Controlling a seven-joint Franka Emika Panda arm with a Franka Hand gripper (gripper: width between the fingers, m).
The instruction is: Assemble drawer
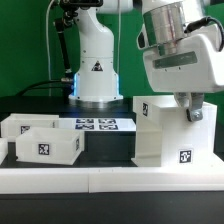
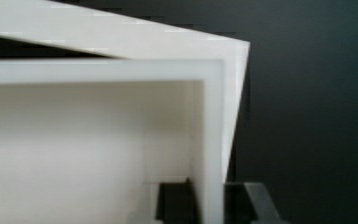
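Observation:
The drawer's tall white shell (image 1: 165,135) stands upright at the exterior view's right, with a tag low on its front. My gripper (image 1: 192,112) reaches down over the shell's top right edge. In the wrist view the gripper (image 2: 217,205) straddles the shell's thin side wall (image 2: 220,110), with one dark finger (image 2: 178,205) inside and the other outside, both pressed against the wall. Two small shallow trays (image 1: 45,148) (image 1: 28,125) sit close together at the exterior view's left, each with a tag.
The marker board (image 1: 100,125) lies flat on the black table between the trays and the shell. The arm's white base (image 1: 97,70) stands behind it. A long low white border rail (image 1: 110,180) runs along the front.

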